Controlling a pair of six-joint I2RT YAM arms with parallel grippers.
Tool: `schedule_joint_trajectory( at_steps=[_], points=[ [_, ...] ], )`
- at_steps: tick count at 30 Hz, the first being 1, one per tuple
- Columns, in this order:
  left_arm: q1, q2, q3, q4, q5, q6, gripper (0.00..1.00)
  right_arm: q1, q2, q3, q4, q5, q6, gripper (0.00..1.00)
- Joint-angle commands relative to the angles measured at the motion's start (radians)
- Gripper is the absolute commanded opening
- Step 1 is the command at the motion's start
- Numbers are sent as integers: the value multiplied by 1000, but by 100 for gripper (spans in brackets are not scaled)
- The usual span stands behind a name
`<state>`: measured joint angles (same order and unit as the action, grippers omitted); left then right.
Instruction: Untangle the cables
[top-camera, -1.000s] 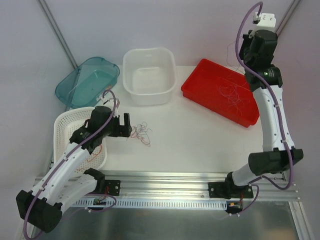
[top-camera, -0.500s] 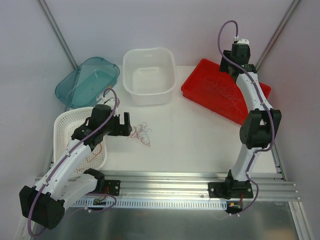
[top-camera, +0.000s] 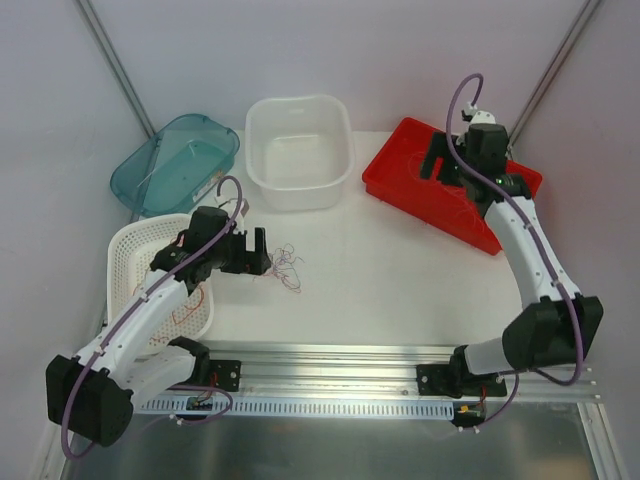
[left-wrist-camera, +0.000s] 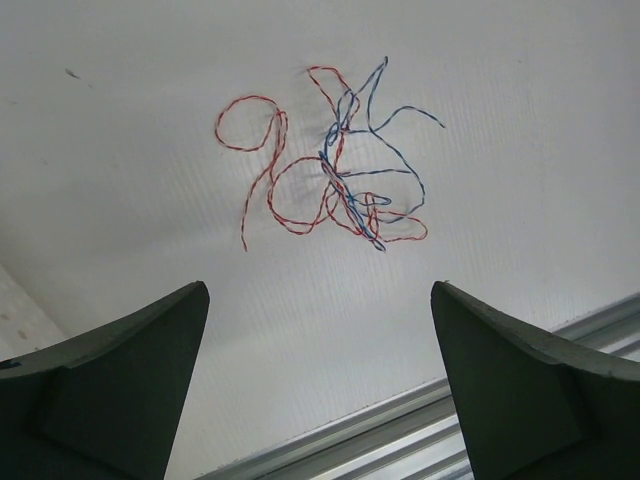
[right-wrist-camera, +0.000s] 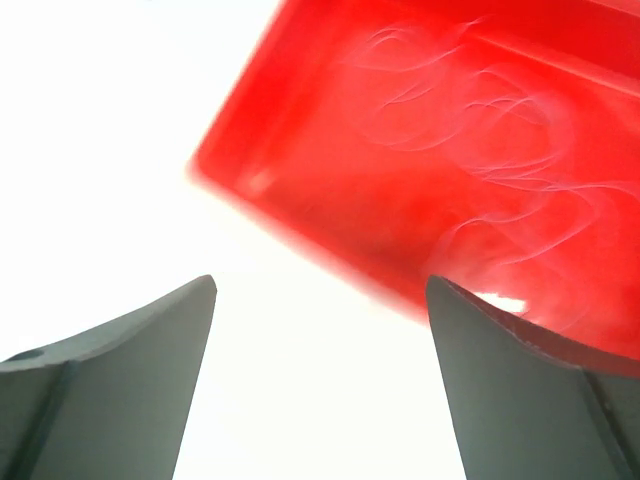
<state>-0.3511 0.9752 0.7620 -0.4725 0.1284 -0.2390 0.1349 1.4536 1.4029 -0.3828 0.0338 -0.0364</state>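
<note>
Left gripper (left-wrist-camera: 318, 292): jaws spread wide, nothing held, low over surface (top-camera: 390, 285), front-left area. Cables (left-wrist-camera: 335, 180), a red-orange and blue tangle, lie on surface just beyond fingertips, not touching. White basket (top-camera: 125, 255) at left edge, red-orange strands (top-camera: 185, 312) inside. Right gripper (right-wrist-camera: 320, 288): jaws wide, nothing held, above red tray (top-camera: 400, 178) at far-right corner, pale strands (right-wrist-camera: 470, 110) inside. White tub (top-camera: 298, 192) and teal bin (top-camera: 150, 182) on far edge.

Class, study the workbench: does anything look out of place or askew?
A knot of red and blue cables lies loose on the table, not in any container, just ahead of the open left tool. The red tray sits skewed to the table's edge.
</note>
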Motion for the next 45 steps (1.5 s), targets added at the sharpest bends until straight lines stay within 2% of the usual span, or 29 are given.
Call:
schedule_joint_trajectory(
  at_steps=[1, 6, 10, 14, 19, 24, 29, 36, 39, 45],
  points=[
    [9, 37, 16, 25, 92, 4, 94, 95, -125, -189, 27, -152, 71, 90],
    [9, 98, 23, 21, 116, -72, 91, 248, -274, -387, 97, -183, 115, 90],
    [8, 155, 26, 40, 94, -218, 83, 405, -341, -508, 162, -157, 138, 90],
    [3, 209, 10, 92, 100, -322, 71, 488, -381, -613, 260, -156, 194, 90],
    [-48, 221, -19, 146, 76, -361, 66, 564, -366, -665, 378, -156, 242, 90],
    [-55, 174, -81, 169, 53, -382, 66, 623, -212, -611, 488, -184, 242, 89],
    [-54, 105, -124, 176, 46, -375, 70, 666, -15, -504, 574, -232, 248, 80],
    [-55, 86, -151, 175, 60, -355, 72, 723, 241, -369, 648, -276, 294, 73],
    [-55, 83, -164, 175, 59, -353, 72, 732, 319, -338, 660, -275, 316, 68],
    [-55, 59, -178, 176, 51, -345, 72, 732, 399, -317, 665, -265, 322, 52]
  ],
)
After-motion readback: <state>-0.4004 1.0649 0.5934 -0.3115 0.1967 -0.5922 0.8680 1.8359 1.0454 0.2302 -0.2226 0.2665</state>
